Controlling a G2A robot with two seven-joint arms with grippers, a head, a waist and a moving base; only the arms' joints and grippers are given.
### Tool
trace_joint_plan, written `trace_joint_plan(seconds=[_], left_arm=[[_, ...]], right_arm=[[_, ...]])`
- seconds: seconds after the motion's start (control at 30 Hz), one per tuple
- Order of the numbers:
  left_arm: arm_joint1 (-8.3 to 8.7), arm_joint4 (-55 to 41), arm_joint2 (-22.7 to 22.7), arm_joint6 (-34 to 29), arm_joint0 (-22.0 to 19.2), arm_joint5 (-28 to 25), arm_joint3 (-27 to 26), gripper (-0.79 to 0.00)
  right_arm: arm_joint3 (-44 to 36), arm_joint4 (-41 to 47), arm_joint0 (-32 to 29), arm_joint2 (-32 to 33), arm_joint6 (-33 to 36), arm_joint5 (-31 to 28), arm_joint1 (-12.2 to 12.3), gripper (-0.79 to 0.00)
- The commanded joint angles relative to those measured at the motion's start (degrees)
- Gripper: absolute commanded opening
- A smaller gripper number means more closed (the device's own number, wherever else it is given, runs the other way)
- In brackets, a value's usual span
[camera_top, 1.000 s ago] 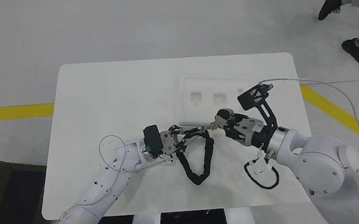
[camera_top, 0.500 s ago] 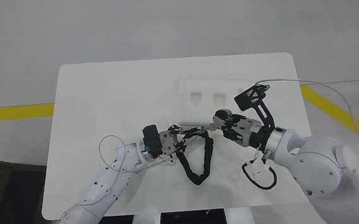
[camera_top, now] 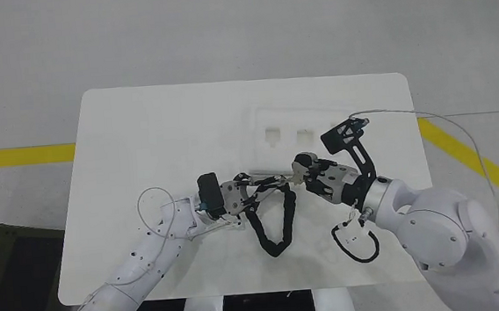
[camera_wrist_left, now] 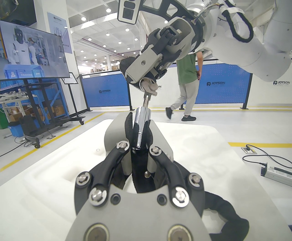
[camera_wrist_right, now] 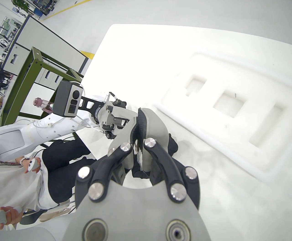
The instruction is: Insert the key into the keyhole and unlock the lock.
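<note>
Right now I have the left gripper (camera_wrist_left: 138, 127) closed narrowly on the lock (camera_wrist_left: 141, 118). Its 2 fingers press on either side of the chrome cylinder, which sticks out past the fingertips toward the other arm. The right gripper (camera_wrist_left: 148, 78) comes in from the opposite side, its jaws pinched tight on the head of the key (camera_wrist_left: 150, 87). The blade points straight down the line of the cylinder. From the left wrist view, the tip of the blade meets the end face of the cylinder where the keyhole sits, and I cannot tell how far in it has gone. In the right wrist view the 2 grey fingers are drawn nearly together, with only a sliver of metal showing between the pads. From the top view, the 2 grippers face each other tip to tip above the middle of the table (camera_top: 142, 137). They are on the robot's side of the foam tray (camera_top: 316, 108) and just beside its near edge. The lock's black chain (camera_top: 272, 235) hangs from the cylinder in the air above the tabletop in a U-shaped loop, which reaches toward the front edge between the 2 arms.
</note>
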Motion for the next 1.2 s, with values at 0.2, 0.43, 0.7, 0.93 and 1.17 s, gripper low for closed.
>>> trace_joint_plan(seconds=[0.2,0.43,0.7,0.93,1.17], left_arm=[[-0.23,-0.4,0.3,0.2,-0.3,-0.2,0.1,-0.785],[-0.50,-0.5,0.7,0.2,-0.7,-0.4,0.1,-0.785],[-0.64,-0.3,1.0,0.6,-0.8,-0.3,1.1,-0.785],[-0.77,-1.7,0.9,1.3,-0.5,-0.8,1.7,-0.785],[-0.90,-2.9,0.6,1.6,-0.5,-1.3,2.2,-0.785]], right_arm=[[0.1,0.1,-0.1,-0.1,-0.9,0.0,-0.2,-0.785],[0.2,0.3,-0.4,-0.3,-1.4,-0.2,-0.4,-0.785],[-0.2,0.5,-0.9,1.7,-2.8,0.4,-0.4,-0.785],[-0.4,4.0,-2.4,4.6,-4.8,-1.2,-0.5,-0.785],[1.9,8.7,-4.7,7.5,-3.4,-4.8,-0.2,-0.785]])
